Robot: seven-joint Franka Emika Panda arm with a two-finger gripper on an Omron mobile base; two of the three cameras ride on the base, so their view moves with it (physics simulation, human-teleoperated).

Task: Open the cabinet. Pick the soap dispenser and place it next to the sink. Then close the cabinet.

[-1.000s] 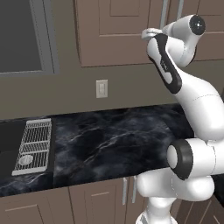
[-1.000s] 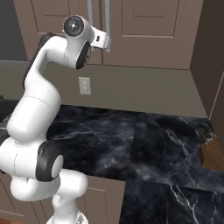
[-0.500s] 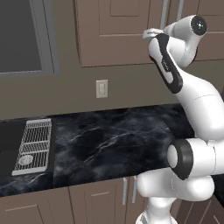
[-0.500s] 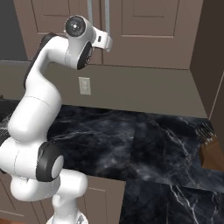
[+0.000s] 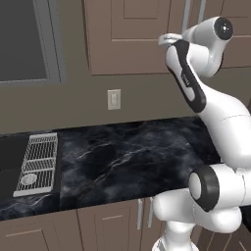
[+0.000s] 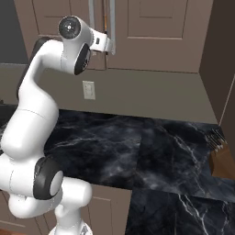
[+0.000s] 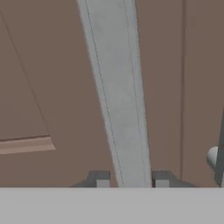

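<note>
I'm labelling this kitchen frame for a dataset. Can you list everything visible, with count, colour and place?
cabinet: one, taupe-brown, two closed doors on the wall above the counter
bar handles: two, silver, vertical, at the doors' meeting edges
counter: one, black marble, below the cabinet
sink: one, black, at the counter's left end
grid rack: one, pale metal, in the sink's right part
wall switch: one, cream, under the cabinet
window: one, dark, grey-framed, left of the cabinet
base cupboards: brown, under the counter
gripper: one, dark fingertips, shut on a bar handle
</note>
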